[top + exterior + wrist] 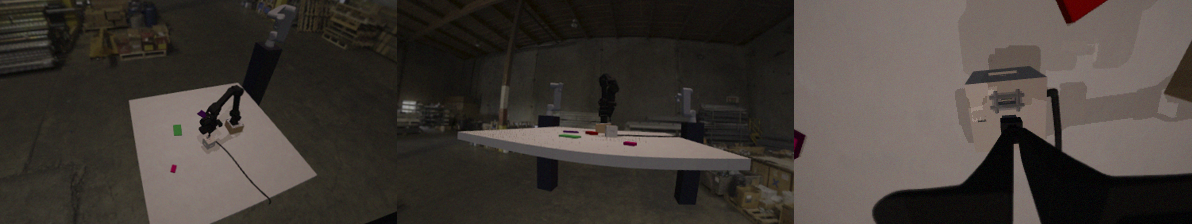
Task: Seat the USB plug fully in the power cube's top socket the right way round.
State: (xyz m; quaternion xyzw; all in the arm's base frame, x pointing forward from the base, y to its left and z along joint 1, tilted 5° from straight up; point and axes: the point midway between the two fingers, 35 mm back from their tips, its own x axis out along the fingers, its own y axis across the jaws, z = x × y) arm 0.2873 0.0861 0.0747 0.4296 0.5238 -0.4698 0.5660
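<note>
The pincer [1012, 131] hangs point-down over the power cube [1006, 112], its two dark fingers drawn almost together and pinching the small black USB plug [1012, 122] at their tips. In the wrist view the plug sits just in front of the fingertips, right at the near edge of the grey framed socket [1007, 100] on the cube's pale top face; whether the plug is touching the socket or held just above it cannot be told. A black cable [1055, 117] runs down the cube's side to the right of the pincer, and in the top view it trails across the white bench [254, 159] to its edge. Beyond the pincer and to the right a red block [1080, 8] shows at the frame's upper edge; a magenta block [797, 142] lies far to its left. From above, a green block [177, 129] lies on the bench well apart from the pincer, and the arm's tan base [229, 128] stands just beside the cube.
</note>
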